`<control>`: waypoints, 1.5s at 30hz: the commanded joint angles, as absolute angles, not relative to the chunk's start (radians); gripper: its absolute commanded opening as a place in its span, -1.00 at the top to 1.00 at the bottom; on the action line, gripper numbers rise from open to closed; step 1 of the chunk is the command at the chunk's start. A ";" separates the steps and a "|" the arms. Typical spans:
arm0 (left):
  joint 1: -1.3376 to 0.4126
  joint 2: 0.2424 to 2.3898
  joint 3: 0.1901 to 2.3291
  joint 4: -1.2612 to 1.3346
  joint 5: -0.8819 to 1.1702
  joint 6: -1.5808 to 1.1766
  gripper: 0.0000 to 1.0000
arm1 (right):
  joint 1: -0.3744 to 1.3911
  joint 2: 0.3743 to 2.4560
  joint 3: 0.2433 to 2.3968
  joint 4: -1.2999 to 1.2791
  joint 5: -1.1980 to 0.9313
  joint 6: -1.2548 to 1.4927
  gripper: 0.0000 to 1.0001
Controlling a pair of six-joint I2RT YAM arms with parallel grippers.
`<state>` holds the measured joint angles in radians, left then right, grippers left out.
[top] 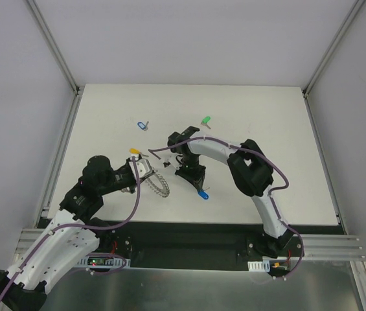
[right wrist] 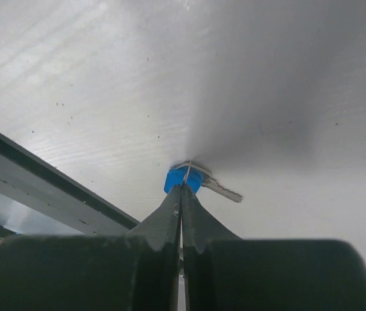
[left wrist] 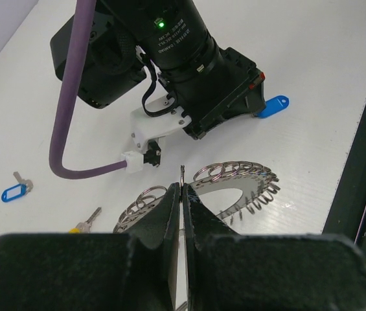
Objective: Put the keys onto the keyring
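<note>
The keyring (left wrist: 238, 176), a wide silver ring edged with wire loops, hangs above the white table; it shows in the top view as the keyring (top: 158, 185). My left gripper (left wrist: 182, 188) is shut on a thin wire loop at its near edge. My right gripper (right wrist: 183, 188) is shut on the small wire ring at the head of the solid-blue key (right wrist: 186, 177), which rests against the table near the front edge, and is seen from above as the blue key (top: 202, 194). Loose keys: yellow (top: 133, 151), pale blue (top: 143, 125), green (top: 205, 121).
The table's dark front edge (right wrist: 46, 188) runs close in front of the blue key. The right arm's wrist (left wrist: 189, 58) and a purple cable (left wrist: 66, 129) stand just beyond the keyring. Side walls close in the table left and right.
</note>
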<state>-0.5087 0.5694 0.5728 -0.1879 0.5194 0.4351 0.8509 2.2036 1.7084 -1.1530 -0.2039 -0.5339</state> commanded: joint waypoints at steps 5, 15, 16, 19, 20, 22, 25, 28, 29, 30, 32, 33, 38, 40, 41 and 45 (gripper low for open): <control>-0.503 0.568 0.583 -0.156 0.497 0.436 1.00 | 0.870 2.240 1.787 -1.175 -0.106 -0.480 0.96; -0.503 0.575 0.583 -0.152 0.499 0.433 1.00 | 0.870 1.981 1.639 -0.973 -0.117 -0.431 0.24; -0.503 0.574 0.581 -0.152 0.496 0.434 1.00 | 0.871 1.950 1.616 -0.945 -0.118 -0.425 0.23; -0.503 0.580 0.581 -0.150 0.492 0.434 1.00 | 0.867 1.830 1.481 -0.816 -0.127 -0.425 0.22; -0.503 0.581 0.581 -0.150 0.491 0.431 1.00 | 0.867 1.804 1.447 -0.752 -0.133 -0.431 0.22; -0.503 0.583 0.583 -0.152 0.491 0.431 1.00 | 0.853 1.749 1.352 -0.692 -0.140 -0.425 0.23; -0.503 0.586 0.584 -0.152 0.483 0.428 1.00 | 0.848 1.697 1.243 -0.585 -0.144 -0.417 0.24; -0.503 0.586 0.586 -0.153 0.480 0.425 1.00 | 0.847 1.652 1.128 -0.398 -0.149 -0.403 0.22; -0.503 0.586 0.584 -0.150 0.480 0.423 1.00 | 0.850 1.649 1.112 -0.375 -0.143 -0.399 0.23; -0.503 0.583 0.586 -0.152 0.479 0.422 1.00 | 0.848 1.648 1.103 -0.358 -0.137 -0.397 0.22; -0.503 0.584 0.586 -0.150 0.479 0.419 1.00 | 0.854 1.660 1.089 -0.330 -0.124 -0.397 0.22; -0.503 0.583 0.587 -0.150 0.477 0.416 1.00 | 0.856 1.669 1.089 -0.328 -0.115 -0.399 0.23; -0.503 0.566 0.581 -0.152 0.466 0.416 1.00 | 0.874 1.689 1.075 -0.308 -0.100 -0.396 0.25; -0.503 0.566 0.580 -0.152 0.463 0.419 1.00 | 0.876 1.690 1.075 -0.310 -0.092 -0.390 0.27; -0.503 0.569 0.581 -0.152 0.463 0.416 1.00 | 0.876 1.697 1.077 -0.313 -0.094 -0.390 0.28; -0.503 0.575 0.581 -0.152 0.459 0.419 1.00 | 0.885 1.713 1.086 -0.336 -0.095 -0.391 0.29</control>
